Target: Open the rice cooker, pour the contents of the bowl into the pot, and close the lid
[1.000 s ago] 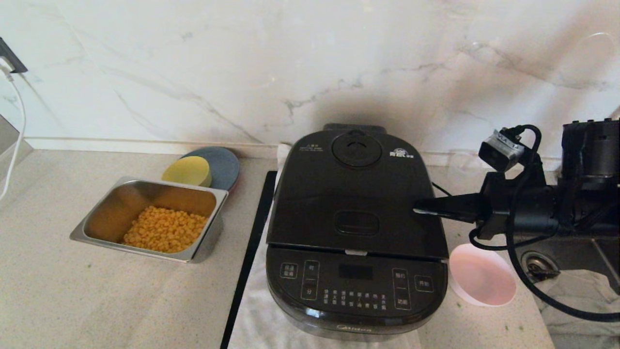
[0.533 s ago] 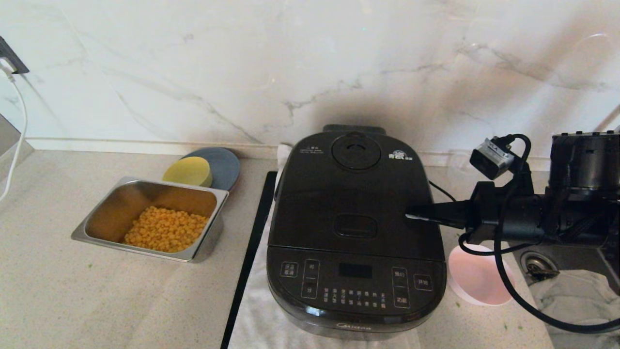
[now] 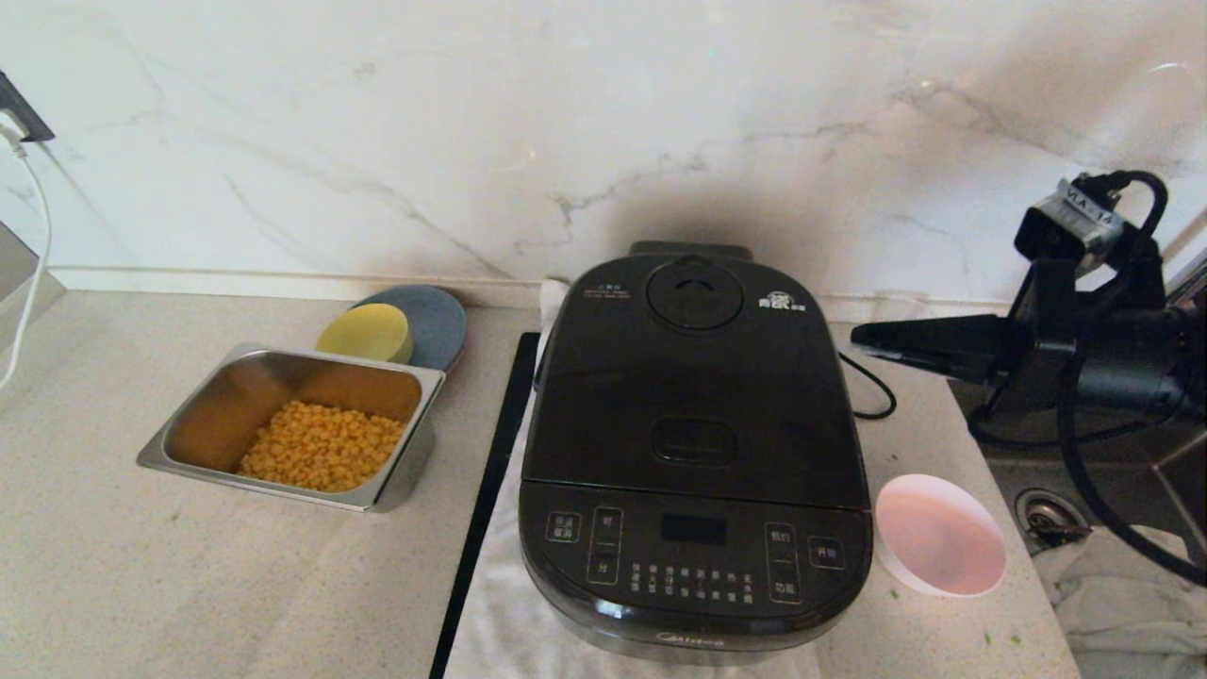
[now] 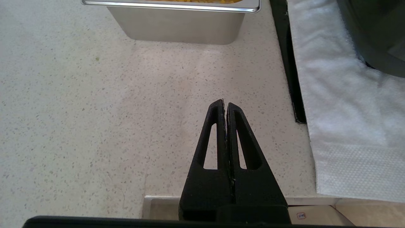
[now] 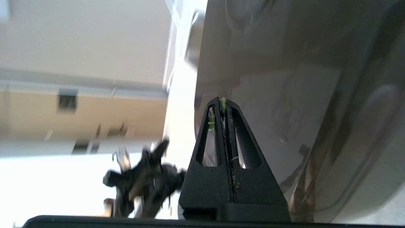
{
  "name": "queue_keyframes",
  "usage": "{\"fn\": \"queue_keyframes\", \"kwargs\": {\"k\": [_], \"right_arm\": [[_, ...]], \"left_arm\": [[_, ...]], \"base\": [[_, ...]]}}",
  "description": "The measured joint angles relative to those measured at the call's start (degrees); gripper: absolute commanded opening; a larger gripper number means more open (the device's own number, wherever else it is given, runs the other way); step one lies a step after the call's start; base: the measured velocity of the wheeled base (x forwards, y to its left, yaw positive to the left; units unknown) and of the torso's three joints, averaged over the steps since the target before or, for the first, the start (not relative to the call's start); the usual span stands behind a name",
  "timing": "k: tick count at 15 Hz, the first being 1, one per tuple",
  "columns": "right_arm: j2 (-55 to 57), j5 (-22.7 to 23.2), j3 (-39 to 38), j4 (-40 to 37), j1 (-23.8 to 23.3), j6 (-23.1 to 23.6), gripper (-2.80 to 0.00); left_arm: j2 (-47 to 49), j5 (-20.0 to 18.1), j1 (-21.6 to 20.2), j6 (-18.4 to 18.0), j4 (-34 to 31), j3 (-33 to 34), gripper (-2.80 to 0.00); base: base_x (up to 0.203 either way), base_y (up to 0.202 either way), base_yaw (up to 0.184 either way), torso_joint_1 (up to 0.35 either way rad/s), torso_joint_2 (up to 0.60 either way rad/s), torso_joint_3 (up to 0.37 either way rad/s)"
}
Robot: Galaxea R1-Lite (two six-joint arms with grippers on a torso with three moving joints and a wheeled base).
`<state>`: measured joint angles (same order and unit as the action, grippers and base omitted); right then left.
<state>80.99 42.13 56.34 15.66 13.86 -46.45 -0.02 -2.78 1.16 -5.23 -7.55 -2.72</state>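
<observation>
Rice cooker point(image 3: 693, 453) sitting with lid point(image 3: 693, 377) down. Right gripper point(image 3: 860, 337) hovering beside its right rear edge, fingers together, empty. Bowl point(image 3: 938, 535) lying right of cooker. Left gripper point(image 4: 225, 106) parked, fingers together.

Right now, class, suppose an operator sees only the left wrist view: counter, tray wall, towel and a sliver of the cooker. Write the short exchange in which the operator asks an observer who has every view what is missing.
Operator: Is the lid up or down?
Observer: Down. The lid lies flat and closed on the cooker.
Operator: Where is the right claw?
Observer: The right claw hangs in the air beside the cooker's back right corner, clear of the lid.
</observation>
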Motion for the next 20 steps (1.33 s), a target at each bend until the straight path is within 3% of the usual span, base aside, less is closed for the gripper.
{"fn": "queue_keyframes", "kwargs": {"k": [2, 6, 9, 11, 14, 17, 20], "right_arm": [[-1.67, -6.91, 6.51, -9.62, 0.06, 0.38, -2.8], [-4.18, -25.4, 17.89, -31.42, 3.49, 7.23, -2.8], [-4.07, -44.8, 25.85, -47.89, 10.98, 8.14, -2.8], [-4.54, -52.12, 26.52, -54.84, 18.13, 8.15, -2.8], [-6.01, -51.56, 20.18, -56.56, 26.12, 6.43, -2.8], [-7.01, -42.67, 15.9, -56.06, 28.41, 6.08, -2.8], [-7.35, -40.18, 14.33, -55.93, 29.12, 8.9, -2.8]], "left_arm": [[0.0, -0.02, -0.01, 0.0, 0.0, 0.0, -2.8], [0.0, -0.01, -0.01, 0.0, 0.02, 0.0, -2.8], [0.0, 0.0, -0.01, -0.02, 0.02, 0.0, -2.8], [0.0, -0.02, -0.01, -0.03, 0.0, 0.0, -2.8], [0.0, -0.02, -0.01, -0.02, 0.01, 0.0, -2.8], [0.0, -0.02, -0.01, 0.02, 0.02, 0.0, -2.8], [0.0, -0.02, -0.01, 0.0, 0.02, 0.0, -2.8]], "base": [[0.0, 0.0, 0.0, 0.0, 0.0, 0.0], [0.0, 0.0, 0.0, 0.0, 0.0, 0.0], [0.0, 0.0, 0.0, 0.0, 0.0, 0.0], [0.0, 0.0, 0.0, 0.0, 0.0, 0.0], [0.0, 0.0, 0.0, 0.0, 0.0, 0.0], [0.0, 0.0, 0.0, 0.0, 0.0, 0.0], [0.0, 0.0, 0.0, 0.0, 0.0, 0.0]]}}
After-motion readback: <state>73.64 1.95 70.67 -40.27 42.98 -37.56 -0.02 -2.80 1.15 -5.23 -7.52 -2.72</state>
